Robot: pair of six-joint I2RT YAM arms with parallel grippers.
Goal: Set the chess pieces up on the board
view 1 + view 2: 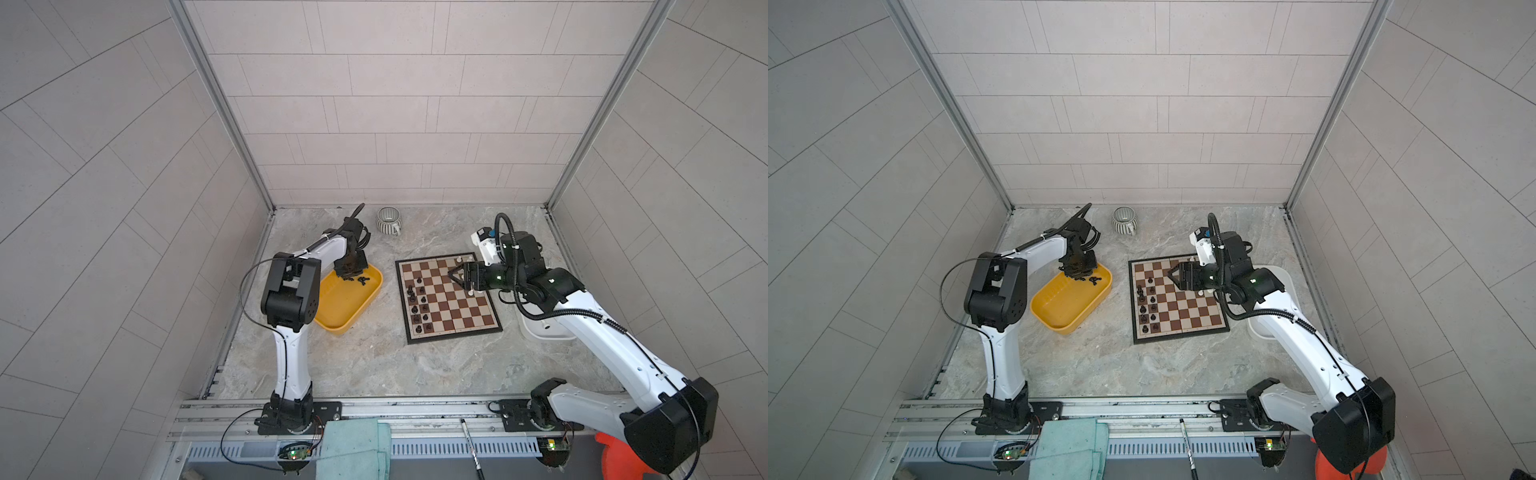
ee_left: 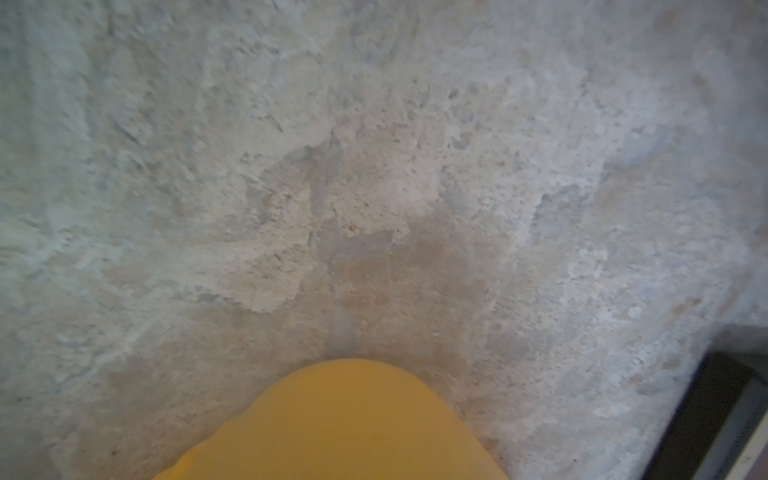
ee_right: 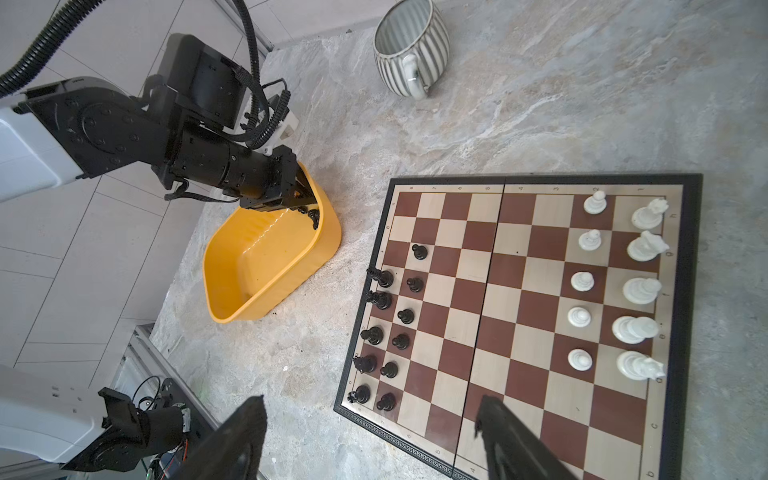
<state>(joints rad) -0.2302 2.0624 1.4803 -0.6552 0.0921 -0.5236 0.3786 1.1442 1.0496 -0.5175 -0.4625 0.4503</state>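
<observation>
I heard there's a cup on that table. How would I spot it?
Start at the chessboard on the stone table. Just beyond its far left corner, near the back wall, the cup stands alone. It is round and pale with dark vertical stripes, unlike the plain yellow tray.

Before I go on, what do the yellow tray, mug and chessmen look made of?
Yellow tray: probably moulded plastic; smooth, glossy walls catching light.
Mug: glazed ceramic, by its shiny striped surface.
Chessmen: likely plastic; uniform black or white, slight sheen.
</observation>
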